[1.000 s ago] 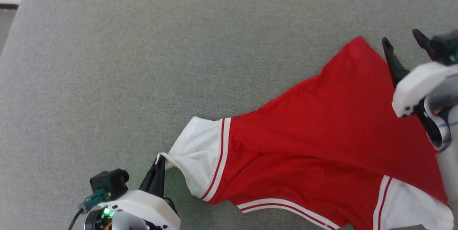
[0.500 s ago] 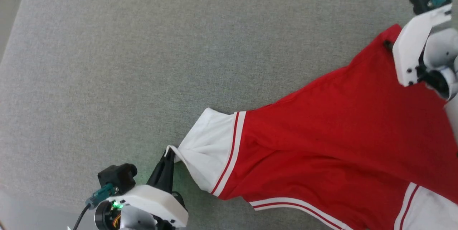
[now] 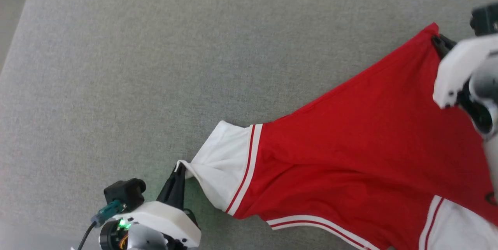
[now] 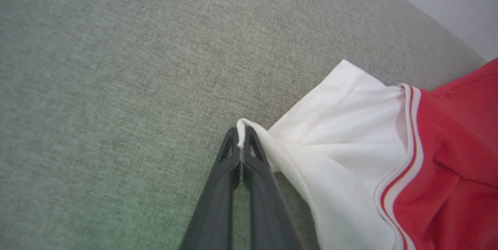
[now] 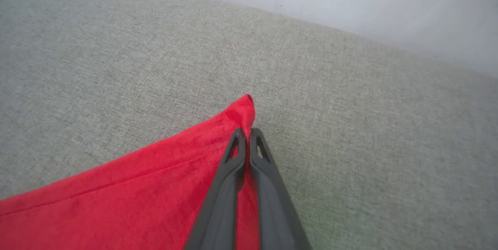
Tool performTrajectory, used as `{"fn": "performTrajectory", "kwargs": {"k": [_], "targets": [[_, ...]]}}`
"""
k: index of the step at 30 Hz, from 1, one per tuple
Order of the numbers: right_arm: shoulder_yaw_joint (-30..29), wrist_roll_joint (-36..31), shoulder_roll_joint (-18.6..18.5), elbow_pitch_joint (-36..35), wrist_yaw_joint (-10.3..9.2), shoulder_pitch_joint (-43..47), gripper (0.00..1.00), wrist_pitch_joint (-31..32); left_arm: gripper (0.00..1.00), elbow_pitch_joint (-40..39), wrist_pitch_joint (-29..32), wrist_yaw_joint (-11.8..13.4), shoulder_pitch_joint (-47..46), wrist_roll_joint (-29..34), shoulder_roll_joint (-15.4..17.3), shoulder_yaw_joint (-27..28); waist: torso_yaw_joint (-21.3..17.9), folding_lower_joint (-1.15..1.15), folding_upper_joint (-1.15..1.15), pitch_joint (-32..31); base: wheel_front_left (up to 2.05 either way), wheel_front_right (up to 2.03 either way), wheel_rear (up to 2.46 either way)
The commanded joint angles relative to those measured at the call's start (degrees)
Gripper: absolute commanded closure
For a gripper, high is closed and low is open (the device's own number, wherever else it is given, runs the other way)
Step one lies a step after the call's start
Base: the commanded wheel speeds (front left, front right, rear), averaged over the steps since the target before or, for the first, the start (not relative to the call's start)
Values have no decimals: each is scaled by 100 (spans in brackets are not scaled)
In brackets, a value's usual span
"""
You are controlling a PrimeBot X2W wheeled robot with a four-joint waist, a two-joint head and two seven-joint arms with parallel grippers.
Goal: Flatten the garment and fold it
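On the grey surface (image 3: 155,67), the garment (image 3: 350,156) stretches between left gripper (image 4: 241,139), pinching its sleeve (image 4: 350,125), and right gripper (image 5: 248,133), pinching a corner (image 5: 244,111).

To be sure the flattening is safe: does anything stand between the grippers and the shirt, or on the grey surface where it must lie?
Nothing visible does. The left gripper is shut on the white sleeve edge of the garment, the right gripper on a red corner. Nothing else lies on the grey surface around it.
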Motion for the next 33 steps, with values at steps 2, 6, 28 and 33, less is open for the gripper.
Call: {"fn": "performTrajectory", "kwargs": {"k": [2, 6, 28, 33], "targets": [[-210, -100, 47, -342, -12, 497, 100, -520, 100, 1, -32, 25, 75, -33, 68, 40, -190, 0, 0, -322, 0, 0, 0], [-747, -208, 296, -1112, -12, 1434, 100, -1159, 100, -120, -79, 98, 178, -14, 160, 133, -366, 0, 0, -627, 0, 0, 0], [-1263, -377, 224, -4138, -12, 2100, 100, 104, 100, -717, 285, -696, -2922, -223, 879, 552, -1058, 0, 0, -787, 0, 0, 0], [-693, -270, -203, -3677, -12, 579, 100, 382, 100, -38, 406, -757, -4592, -193, 874, 637, -1213, 0, 0, -211, 0, 0, 0]]}}
